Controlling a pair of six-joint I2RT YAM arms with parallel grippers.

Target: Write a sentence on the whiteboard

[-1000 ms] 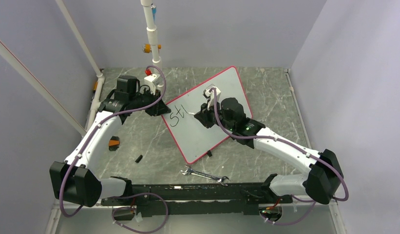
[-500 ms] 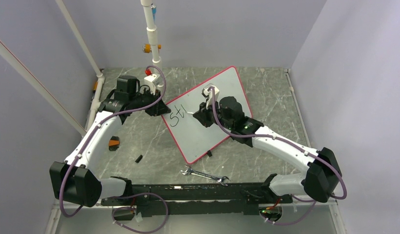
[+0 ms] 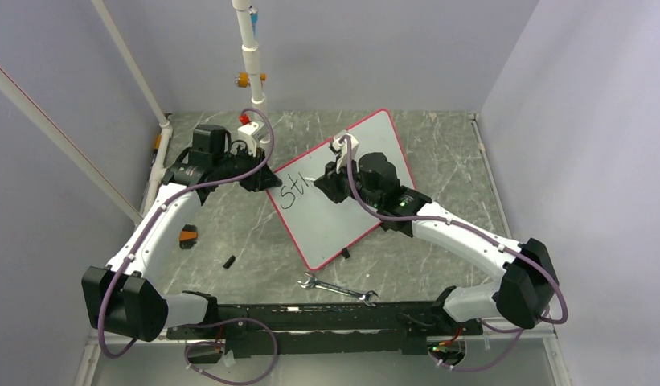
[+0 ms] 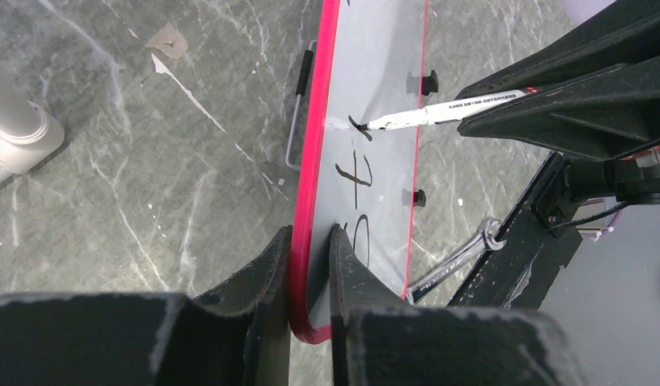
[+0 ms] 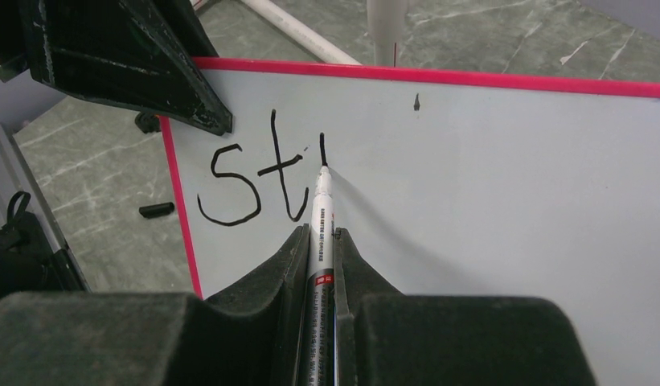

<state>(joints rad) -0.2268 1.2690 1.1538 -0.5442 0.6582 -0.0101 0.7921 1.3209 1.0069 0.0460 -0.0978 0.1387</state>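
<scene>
The whiteboard [image 3: 330, 229] lies tilted on the table, white with a red-pink rim. My left gripper [image 3: 266, 182] is shut on its left corner, with the rim between the fingers in the left wrist view [image 4: 310, 233]. My right gripper [image 3: 322, 183] is shut on a white marker [image 5: 321, 209] whose tip touches the board. Of the sentence [image 5: 258, 181], only "St" and a short vertical stroke show, with the tip at the stroke's lower end. The lettering [image 4: 354, 173] and the marker [image 4: 447, 108] also show in the left wrist view.
A wrench [image 3: 337, 288] lies near the front rail [image 3: 326, 318]. A black marker cap [image 3: 228, 261] and an orange-black object [image 3: 187, 236] lie left of the board. A white pipe [image 3: 250, 56] stands at the back.
My right gripper has shifted a little left and farther back over the board with the marker. The left arm and the board have not moved.
</scene>
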